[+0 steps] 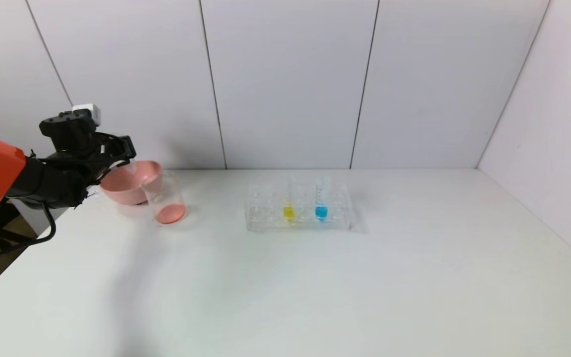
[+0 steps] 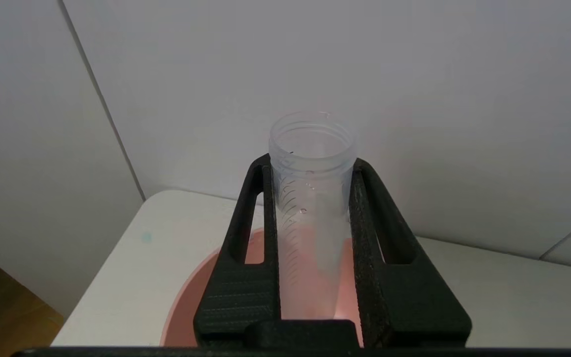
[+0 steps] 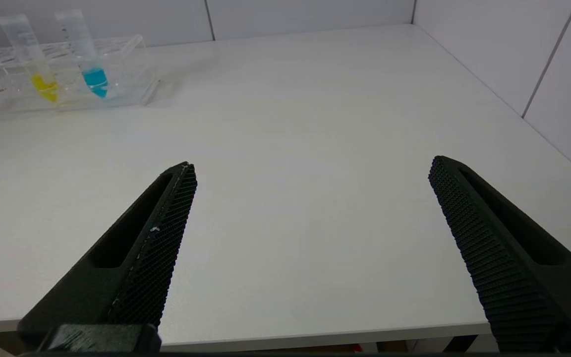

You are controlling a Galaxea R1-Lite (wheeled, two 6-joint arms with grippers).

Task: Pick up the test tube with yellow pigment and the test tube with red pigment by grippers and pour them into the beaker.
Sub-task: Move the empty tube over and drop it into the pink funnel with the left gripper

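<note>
My left gripper (image 1: 126, 150) is raised at the far left, above the pink bowl (image 1: 132, 187). In the left wrist view it (image 2: 310, 166) is shut on a slim clear test tube (image 2: 310, 208) that shows only droplets and no coloured liquid. The beaker (image 1: 166, 199) stands beside the bowl with red-pink liquid at its bottom. The test tube with yellow pigment (image 1: 289, 207) stands upright in the clear rack (image 1: 265, 219); it also shows in the right wrist view (image 3: 37, 69). My right gripper (image 3: 310, 168) is open and empty, raised at the table's near edge, out of the head view.
A blue-liquid tube (image 1: 321, 207) stands in the rack next to the yellow one, also seen in the right wrist view (image 3: 89, 64). The pink bowl lies under the held tube (image 2: 186, 297). White walls close the table at the back and right.
</note>
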